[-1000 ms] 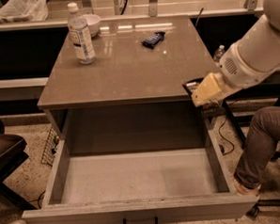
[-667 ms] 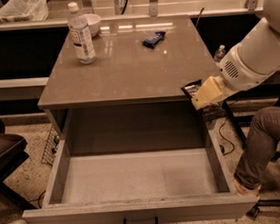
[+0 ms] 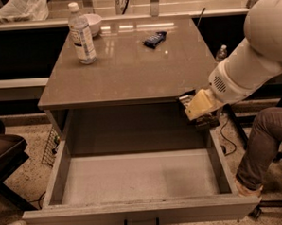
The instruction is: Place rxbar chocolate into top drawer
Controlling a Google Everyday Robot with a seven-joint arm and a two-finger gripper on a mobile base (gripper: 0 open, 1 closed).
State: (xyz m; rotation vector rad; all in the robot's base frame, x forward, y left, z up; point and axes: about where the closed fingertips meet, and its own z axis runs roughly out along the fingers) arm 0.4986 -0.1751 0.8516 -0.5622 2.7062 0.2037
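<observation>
One small flat bar, the rxbar chocolate (image 3: 184,100), shows only as a dark sliver with a hint of pale print right of centre, just off the front right corner of the tabletop (image 3: 129,72); the gripper (image 3: 193,108) is pinching it there, a pale yellowish finger (image 3: 202,104) lying against it, so most of the wrapper is hidden; the white arm (image 3: 252,61) runs off toward the upper right edge. Below, the top drawer (image 3: 135,178) stands pulled out across the lower half of the frame; its pale grey floor lies open to view from wall to wall, its right wall (image 3: 220,167) begins just beneath the gripper, and its dark pull handle (image 3: 141,224) sits at the bottom edge. On the tabletop, well apart from the gripper, are a dark blue bar (image 3: 154,38), a water bottle (image 3: 81,33) and a white bowl (image 3: 94,23) — all toward the far side; a seated person's leg (image 3: 256,146) crowds the drawer's right flank.
</observation>
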